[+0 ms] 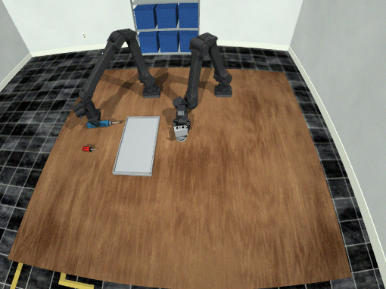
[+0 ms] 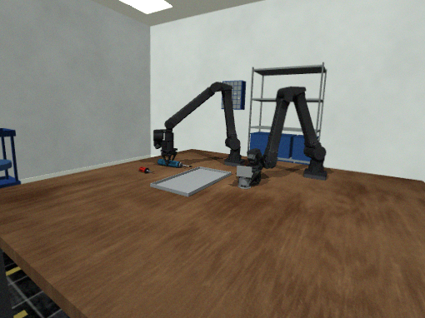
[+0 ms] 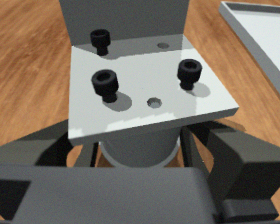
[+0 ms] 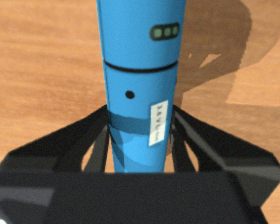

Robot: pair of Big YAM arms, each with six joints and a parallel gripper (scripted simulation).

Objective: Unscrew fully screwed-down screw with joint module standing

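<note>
The joint module (image 1: 183,136) (image 2: 242,177) stands upright on the table, right of the tray. Its grey bracket (image 3: 145,75) lies on top with three black screws (image 3: 105,81) (image 3: 189,71) (image 3: 100,40) and two empty holes (image 3: 155,102). All three heads cast shadows on the plate; I cannot tell which sits lowest. My left gripper (image 1: 182,125) (image 2: 252,177) (image 3: 139,111) is shut on the module's round body (image 3: 140,140). My right gripper (image 1: 92,122) (image 2: 168,160) (image 4: 139,112) is shut on the blue electric screwdriver (image 1: 104,123) (image 2: 175,163) (image 4: 140,75), which is low at the table, its tip pointing toward the tray.
A flat grey tray (image 1: 132,173) (image 2: 187,194) (image 3: 260,20) lies between the screwdriver and the module. A small red tool (image 1: 88,148) (image 2: 143,170) lies on the table in front of the screwdriver. A shelf with blue bins (image 1: 166,18) (image 2: 287,103) stands behind the arm bases.
</note>
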